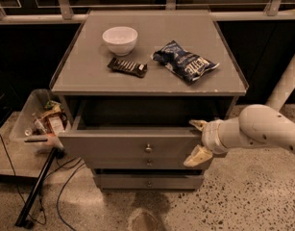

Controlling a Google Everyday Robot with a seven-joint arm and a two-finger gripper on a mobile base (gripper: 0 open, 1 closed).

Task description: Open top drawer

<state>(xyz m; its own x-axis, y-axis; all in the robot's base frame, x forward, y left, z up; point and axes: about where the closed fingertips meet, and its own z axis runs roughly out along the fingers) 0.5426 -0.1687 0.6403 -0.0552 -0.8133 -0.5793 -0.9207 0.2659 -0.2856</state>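
At the far left a clear plastic bin sits on the floor just beside the grey cabinet. Its contents are too jumbled to name. A black pole slants from the bin's front down across the floor, with thin cables trailing near it.

On the cabinet top, from left to right, are a white bowl, a dark wrapped snack bar just in front of it, and a blue chip bag lying flat, apart from both.

Below the top, the top drawer is pulled part way out, and its round knob is at mid-front. The inside is in deep shadow, so nothing in it can be made out. The drawer's front overhangs the two lower drawer fronts and hides most of the upper one.

At the drawer's right end is the gripper, with its fingers spread wide. One tip is above the panel's top edge and the other is low against its front. Whether either tip presses on the wood cannot be told.

The white arm runs off the right edge. Behind it a pale post is also cut off by that edge.
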